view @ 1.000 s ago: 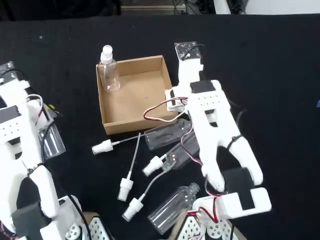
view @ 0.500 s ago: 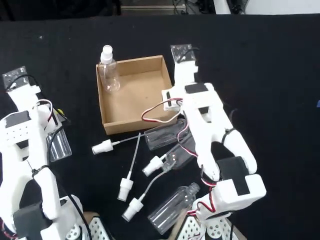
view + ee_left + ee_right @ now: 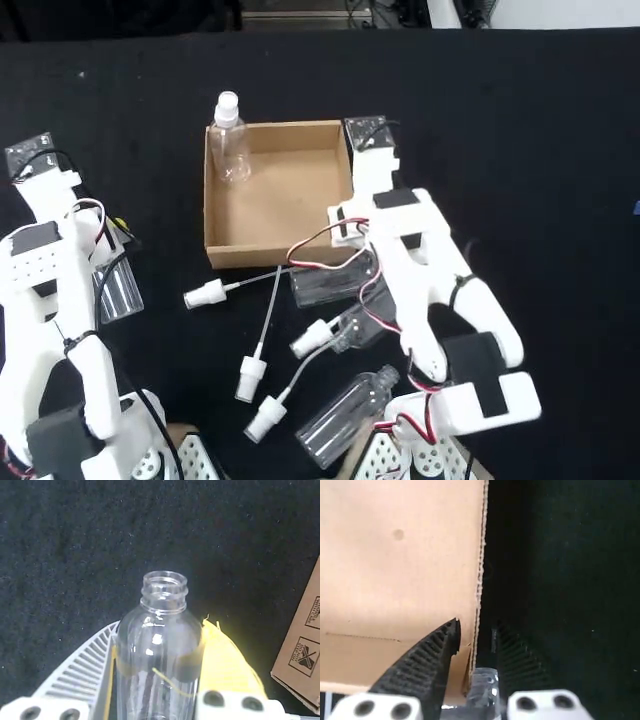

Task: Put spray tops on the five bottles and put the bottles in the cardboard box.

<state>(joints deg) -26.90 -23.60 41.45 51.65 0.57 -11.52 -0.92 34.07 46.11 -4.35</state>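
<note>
At the middle of the black table [image 3: 540,140] sits the cardboard box [image 3: 275,256], open at the top. A capped bottle [image 3: 230,150] stands upright inside it, in the far corner on the left arm's side, with a white spray top on its neck.

The right gripper [image 3: 475,629] is astride the box wall on the right arm's side. One dark finger is inside the box and the other outside, and the jaws are narrowly parted, with a small gap on either side of the cardboard edge.

Toward the table's left side, apart from the box, the left gripper [image 3: 161,630] is clamped on an uncapped bottle [image 3: 164,587]. A white finger and a yellow finger press on opposite sides of its clear body, and its open threaded neck points away from the wrist.

Between the box and the arm bases, three more clear bottles lie on their sides. The first lying bottle [image 3: 335,280] is just in front of the box's near wall, partly under the right arm. The second lying bottle [image 3: 358,322] is just beside it. The third lying bottle [image 3: 345,412] is nearest the bases, its neck open.

Three loose spray tops [image 3: 250,378], each trailing a long thin tube, lie on the table beside these bottles. A fourth spray top [image 3: 312,338] sits at the mouth of the second lying bottle; whether it is screwed on cannot be told.
</note>
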